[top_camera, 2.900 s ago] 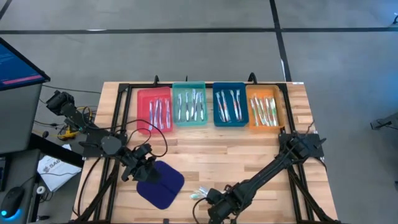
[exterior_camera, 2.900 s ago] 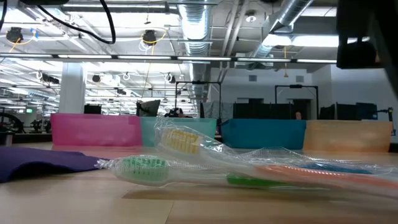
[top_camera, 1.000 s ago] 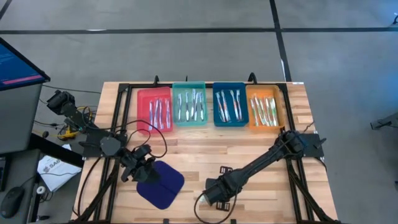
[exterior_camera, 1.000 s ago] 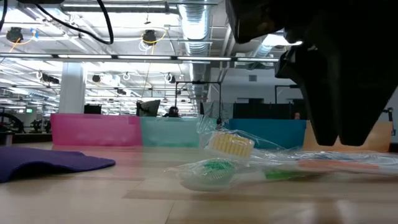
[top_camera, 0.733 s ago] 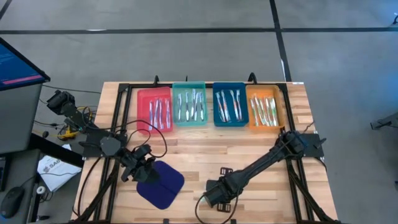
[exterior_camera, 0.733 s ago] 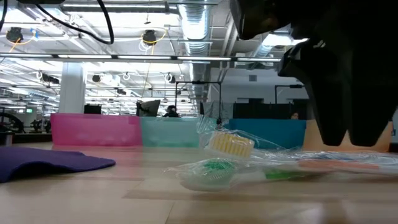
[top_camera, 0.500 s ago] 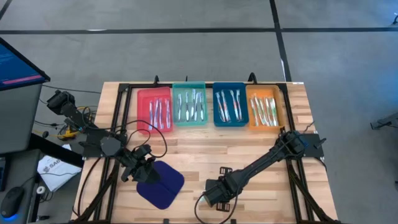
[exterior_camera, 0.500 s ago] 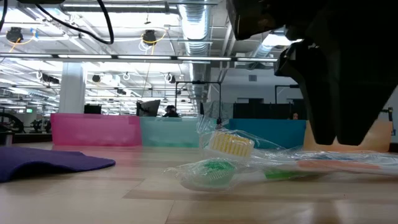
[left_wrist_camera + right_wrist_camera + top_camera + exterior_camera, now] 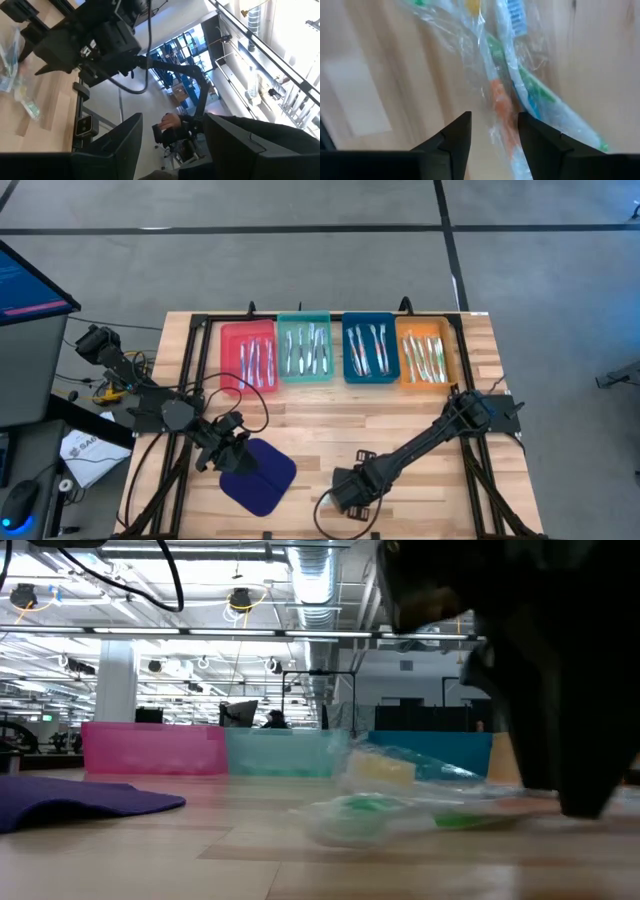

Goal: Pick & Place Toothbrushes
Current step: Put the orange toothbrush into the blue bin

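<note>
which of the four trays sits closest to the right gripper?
The blue plastic tray, third from the left in the row. The right gripper works at the near table edge; the red, teal and orange trays lie farther off sideways.

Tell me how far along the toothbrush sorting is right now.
Mostly done: the red tray, teal tray, blue tray and orange tray all hold toothbrushes. In hand: the right end effector, open, sits over a wrapped bundle of toothbrushes on the table, none gripped yet. Left: sorting that bundle. The left end effector waits by the blue pad.
</note>
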{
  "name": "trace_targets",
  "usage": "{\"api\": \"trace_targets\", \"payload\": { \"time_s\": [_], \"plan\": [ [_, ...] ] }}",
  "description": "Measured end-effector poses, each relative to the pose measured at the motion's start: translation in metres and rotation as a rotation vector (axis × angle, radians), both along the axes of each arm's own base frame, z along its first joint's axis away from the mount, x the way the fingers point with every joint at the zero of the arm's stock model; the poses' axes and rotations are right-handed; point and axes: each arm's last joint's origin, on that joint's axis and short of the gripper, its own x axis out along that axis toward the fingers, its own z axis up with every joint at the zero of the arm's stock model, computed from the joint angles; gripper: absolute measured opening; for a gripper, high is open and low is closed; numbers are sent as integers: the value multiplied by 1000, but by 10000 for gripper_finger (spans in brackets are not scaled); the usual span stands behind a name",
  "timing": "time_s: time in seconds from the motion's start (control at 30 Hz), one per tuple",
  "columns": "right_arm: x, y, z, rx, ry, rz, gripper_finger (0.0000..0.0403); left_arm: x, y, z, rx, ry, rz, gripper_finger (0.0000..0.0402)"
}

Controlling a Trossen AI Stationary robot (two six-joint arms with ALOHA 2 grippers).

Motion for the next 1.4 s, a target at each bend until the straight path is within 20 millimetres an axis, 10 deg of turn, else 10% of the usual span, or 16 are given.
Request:
{"api": "trace_targets", "payload": {
  "time_s": [0.77,0.97,1.4],
  "plan": [
    [-19,5,-24,78,69,-160,85,0,0,0,-16,10,14,204],
    [-16,3,-24,143,109,-166,14,0,0,0,-10,6,14,204],
    [7,7,-5,252,62,-229,13,0,0,0,8,-5,13,204]
  ]
}}
